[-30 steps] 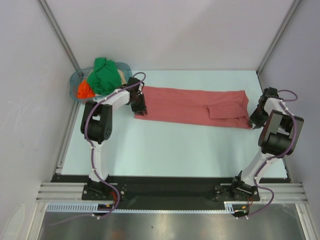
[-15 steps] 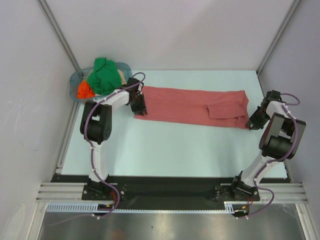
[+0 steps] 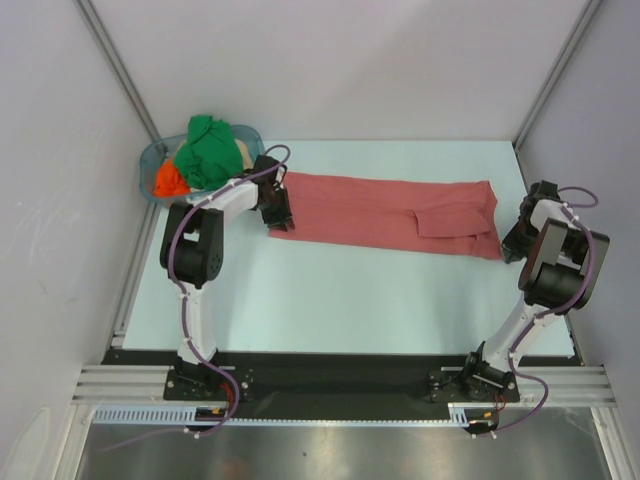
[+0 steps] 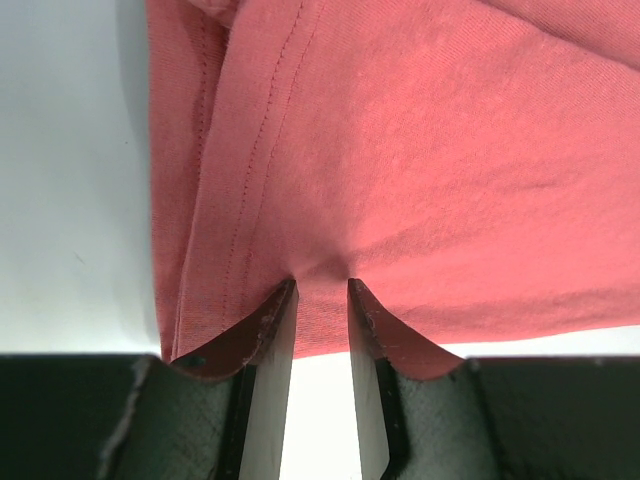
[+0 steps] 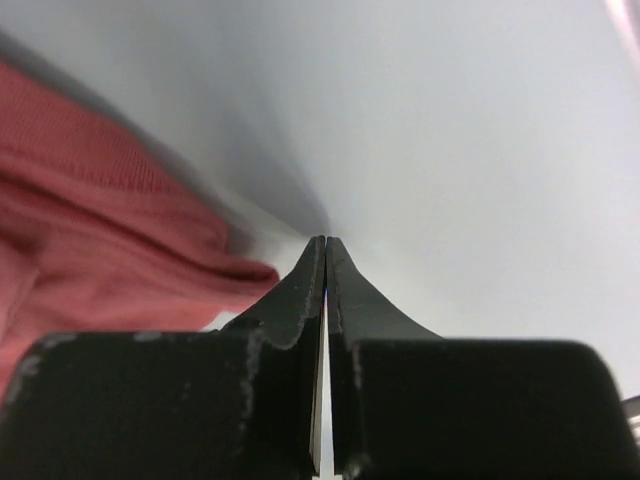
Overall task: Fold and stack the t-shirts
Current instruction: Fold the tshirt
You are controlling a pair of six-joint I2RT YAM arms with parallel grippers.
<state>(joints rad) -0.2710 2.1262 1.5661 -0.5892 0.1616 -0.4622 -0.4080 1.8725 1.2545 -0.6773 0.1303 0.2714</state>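
Observation:
The salmon-red t-shirt (image 3: 380, 212) lies folded into a long strip across the far half of the table. My left gripper (image 3: 282, 222) is at its left end, near the front corner. In the left wrist view the gripper (image 4: 321, 285) is part open over the shirt's hem (image 4: 420, 150), with nothing pinched between its fingers. My right gripper (image 3: 511, 247) is just off the shirt's right end. In the right wrist view it (image 5: 325, 240) is shut and empty, low over the table, with the shirt's edge (image 5: 90, 230) to its left. Green (image 3: 207, 150), orange (image 3: 168, 182) and beige (image 3: 243, 153) shirts are piled in the tub.
The clear blue-tinted tub (image 3: 148, 160) stands at the far left corner, close behind my left arm. Grey walls close in the table on the left, back and right. My right arm is close to the right wall.
My right gripper dipped toward the shirt's right front corner and has drawn back a little. The left gripper and the shirt have not moved.

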